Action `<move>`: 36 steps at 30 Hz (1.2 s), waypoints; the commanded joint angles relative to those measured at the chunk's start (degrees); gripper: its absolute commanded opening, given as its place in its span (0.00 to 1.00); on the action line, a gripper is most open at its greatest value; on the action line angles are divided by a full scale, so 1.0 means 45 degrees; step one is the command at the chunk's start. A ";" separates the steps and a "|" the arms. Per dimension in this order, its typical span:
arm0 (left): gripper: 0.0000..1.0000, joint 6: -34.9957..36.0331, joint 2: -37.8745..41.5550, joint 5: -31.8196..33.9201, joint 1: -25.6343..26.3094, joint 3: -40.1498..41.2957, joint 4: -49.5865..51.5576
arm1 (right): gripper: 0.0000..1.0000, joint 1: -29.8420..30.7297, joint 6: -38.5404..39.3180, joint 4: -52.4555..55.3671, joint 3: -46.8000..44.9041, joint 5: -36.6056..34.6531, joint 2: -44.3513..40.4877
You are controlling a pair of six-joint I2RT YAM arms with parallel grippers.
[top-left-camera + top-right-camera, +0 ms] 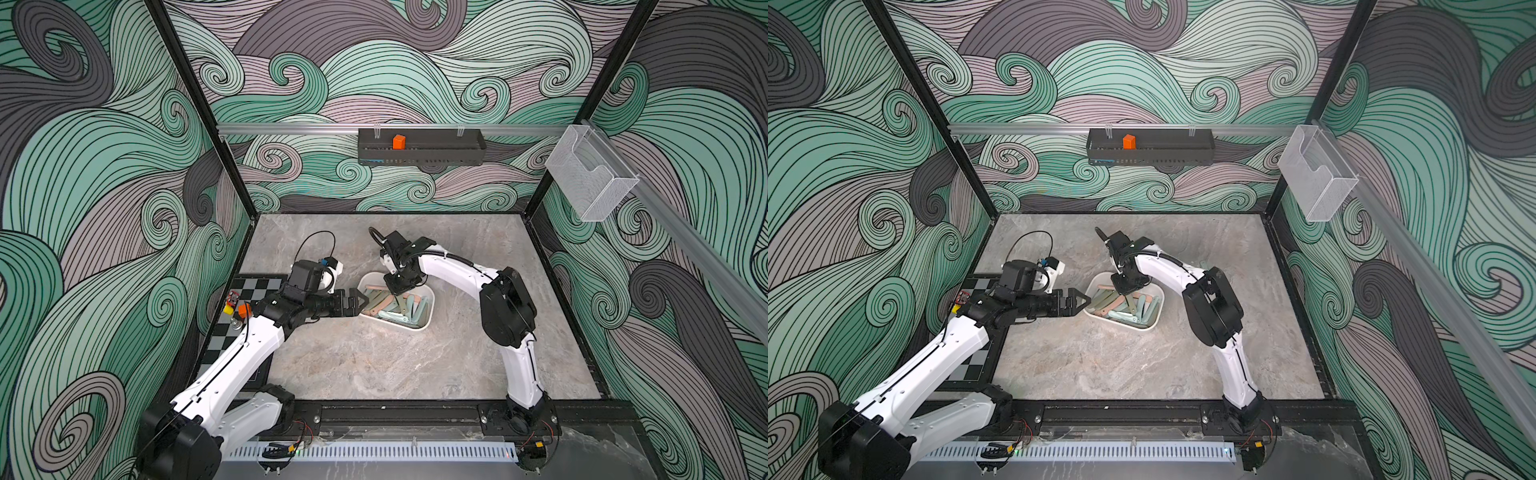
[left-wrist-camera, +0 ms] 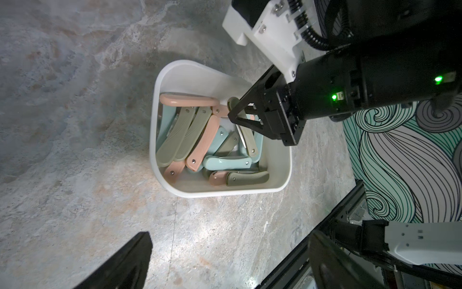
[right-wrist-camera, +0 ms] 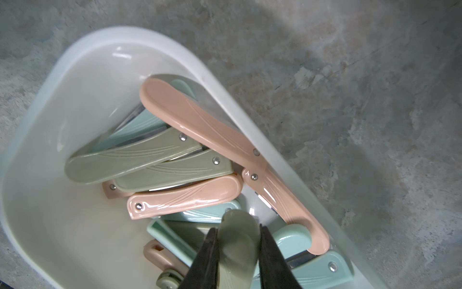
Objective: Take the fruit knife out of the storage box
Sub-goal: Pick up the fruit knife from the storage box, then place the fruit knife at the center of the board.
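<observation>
A fruit knife (image 3: 237,246) is gripped by the right fingers (image 3: 205,262), left fingers (image 2: 130,260) open; lifting from the storage box (image 3: 75,82) is due.

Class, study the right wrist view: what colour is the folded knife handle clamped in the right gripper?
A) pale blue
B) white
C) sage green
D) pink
C: the right gripper is shut on a sage green fruit knife, with a dark finger pressing on each side of its handle, above the storage box.
</observation>
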State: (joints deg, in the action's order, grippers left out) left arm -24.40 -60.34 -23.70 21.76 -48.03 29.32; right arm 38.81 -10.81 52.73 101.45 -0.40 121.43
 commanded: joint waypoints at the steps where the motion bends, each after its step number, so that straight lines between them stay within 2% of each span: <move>1: 0.99 0.0432 -0.0151 -0.0306 -0.0050 -0.0556 0.0018 | 0.27 -0.0144 0.0117 0.0413 0.0583 0.0207 -0.0480; 14: 0.99 0.0578 -0.1149 -0.0475 -0.0032 -0.1235 -0.0353 | 0.26 -0.1017 0.0552 0.1337 0.1478 0.0278 -0.1377; 24: 0.99 0.0441 -0.2709 -0.0806 0.0254 -0.2105 -0.1334 | 0.26 -0.3564 0.1754 0.1816 0.0764 -0.0505 -0.2257; 31: 0.99 0.0466 -0.4608 -0.1068 0.0746 -0.3417 -0.1455 | 0.26 -0.5500 0.1882 0.1782 0.0814 -0.0505 -0.1448; 36: 0.99 0.0309 -0.5709 -0.1302 0.1022 -0.3823 -0.1947 | 0.25 -0.6124 0.1905 0.1583 0.1380 -0.0414 -0.0100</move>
State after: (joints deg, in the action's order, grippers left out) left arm -22.98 -84.77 -27.77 25.67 -63.29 22.20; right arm 11.60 -3.49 59.44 105.82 -2.50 117.69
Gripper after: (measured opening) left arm 0.987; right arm 0.258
